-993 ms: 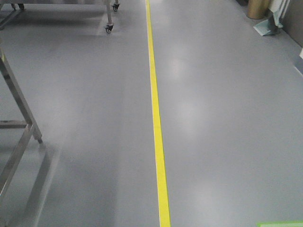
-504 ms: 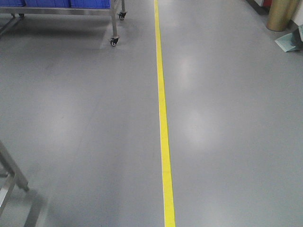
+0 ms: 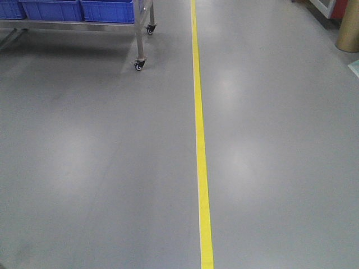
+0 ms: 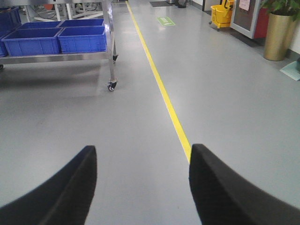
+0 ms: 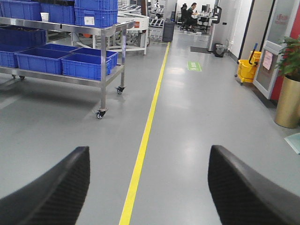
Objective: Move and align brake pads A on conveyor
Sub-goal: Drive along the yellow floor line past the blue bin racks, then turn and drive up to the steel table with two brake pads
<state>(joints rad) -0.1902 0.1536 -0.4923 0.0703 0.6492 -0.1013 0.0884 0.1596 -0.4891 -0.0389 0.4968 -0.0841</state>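
Observation:
The brake pads A are out of view in every frame. My left gripper (image 4: 143, 152) is open above the grey floor, its two black fingers wide apart with nothing between them. My right gripper (image 5: 147, 152) is open too, and only floor and the yellow line show between its fingers. Neither gripper appears in the front-facing view.
A yellow floor line (image 3: 200, 140) runs straight ahead. A wheeled steel rack (image 3: 141, 42) with blue bins (image 3: 106, 10) stands at the far left. On the right are a gold planter (image 5: 287, 105), a yellow mop bucket (image 5: 246, 70) and a glass door (image 5: 269, 47).
The view has travelled forward along the yellow line. The steel frame at the near left has dropped out of sight, and the rack with blue bins has come closer.

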